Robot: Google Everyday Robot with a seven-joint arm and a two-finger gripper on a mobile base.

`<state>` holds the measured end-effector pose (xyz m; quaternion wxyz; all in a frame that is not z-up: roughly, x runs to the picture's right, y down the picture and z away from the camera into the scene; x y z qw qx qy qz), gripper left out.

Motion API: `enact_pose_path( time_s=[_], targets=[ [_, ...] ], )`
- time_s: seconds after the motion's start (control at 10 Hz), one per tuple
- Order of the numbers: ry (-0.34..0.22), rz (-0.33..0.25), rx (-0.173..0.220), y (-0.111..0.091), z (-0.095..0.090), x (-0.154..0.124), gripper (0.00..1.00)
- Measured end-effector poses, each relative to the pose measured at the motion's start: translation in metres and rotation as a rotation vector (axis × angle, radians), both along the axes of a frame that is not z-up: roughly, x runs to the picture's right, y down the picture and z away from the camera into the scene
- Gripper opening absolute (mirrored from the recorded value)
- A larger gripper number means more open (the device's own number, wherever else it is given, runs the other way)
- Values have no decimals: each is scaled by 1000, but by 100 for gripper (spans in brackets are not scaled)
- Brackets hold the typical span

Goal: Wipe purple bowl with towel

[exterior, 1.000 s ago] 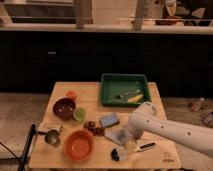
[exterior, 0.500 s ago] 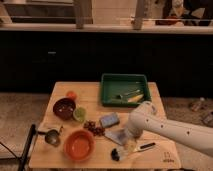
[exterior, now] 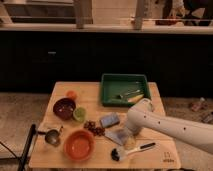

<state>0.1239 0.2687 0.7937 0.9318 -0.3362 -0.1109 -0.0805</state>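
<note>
The purple bowl (exterior: 64, 107) stands at the left of the wooden table (exterior: 160, 150), next to a lime-green cup (exterior: 79, 114). The towel (exterior: 116, 135), a flat pale grey-blue cloth, lies near the table's front middle. My white arm reaches in from the right and bends down over the table. My gripper (exterior: 128, 139) is low over the towel's right edge, far to the right of the purple bowl. The wrist hides most of the gripper and part of the towel.
A bright orange bowl (exterior: 79, 144) sits front left, with a metal measuring cup (exterior: 52, 136) beside it. A blue sponge block (exterior: 109, 120) and dark red bits (exterior: 92, 127) lie mid-table. A green tray (exterior: 125, 89) holds utensils at the back. A brush (exterior: 131, 150) lies at the front.
The arm has hardly moved; the gripper stays low at the towel. The other things on the table are where they were.
</note>
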Motion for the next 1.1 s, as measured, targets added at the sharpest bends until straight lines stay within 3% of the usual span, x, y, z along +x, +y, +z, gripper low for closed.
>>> enact_pose_path(
  time_s=[0.3,1.1],
  targets=[
    [-38,-25,1,-5,3,1,80],
    [-136,-14,-4,-15,17,-16,80]
  ],
)
